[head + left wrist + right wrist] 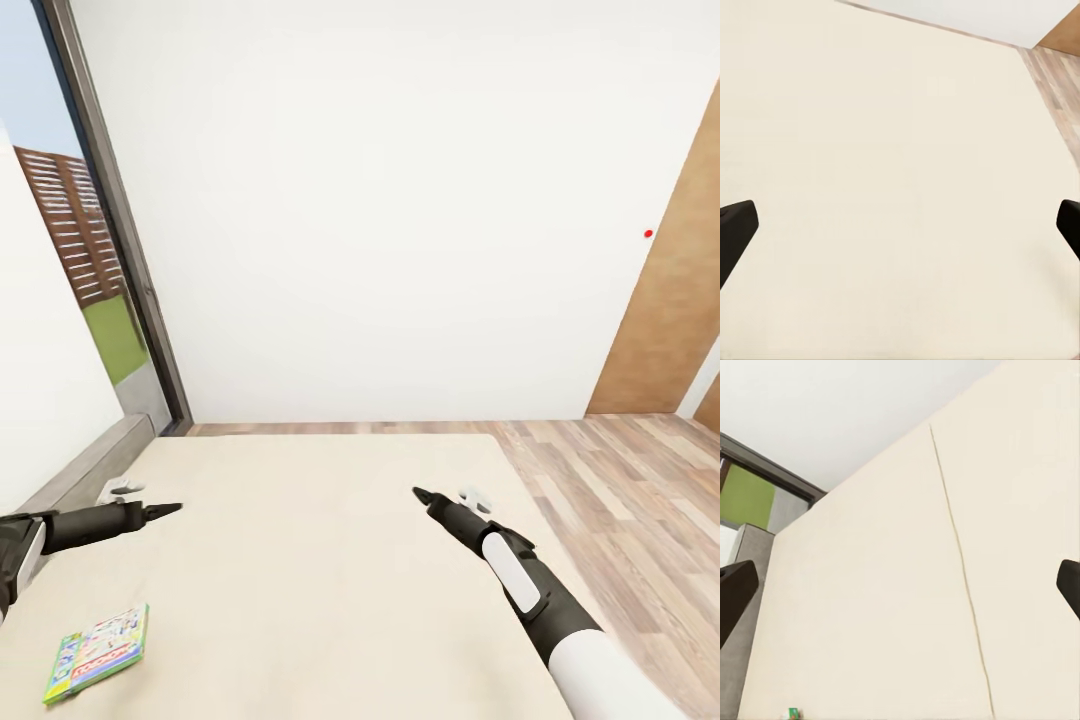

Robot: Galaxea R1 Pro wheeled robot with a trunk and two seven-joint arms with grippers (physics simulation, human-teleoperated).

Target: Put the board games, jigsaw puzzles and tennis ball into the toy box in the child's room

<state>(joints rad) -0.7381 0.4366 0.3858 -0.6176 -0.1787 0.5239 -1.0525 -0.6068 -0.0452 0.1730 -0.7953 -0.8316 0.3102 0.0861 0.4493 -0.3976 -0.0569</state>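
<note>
One board game [97, 652], a flat pale blue-green box with a red band, lies on the bed [320, 570] near its front left corner. A sliver of it shows as a green speck [793, 711] in the right wrist view. My left gripper [168, 510] hovers over the mattress beyond the box, open and empty; its dark fingertips [735, 229] stand far apart. My right gripper [420, 495] hangs over the middle of the mattress, also open with nothing between its fingers [733, 592]. The toy box, table, jigsaw puzzles and tennis ball are out of view.
A low grey headboard [85, 470] runs along the bed's left side below a tall window [95, 260]. A white wall stands behind the bed. Wooden floor [630, 490] lies to the right, with a brown door [675, 310] beyond it.
</note>
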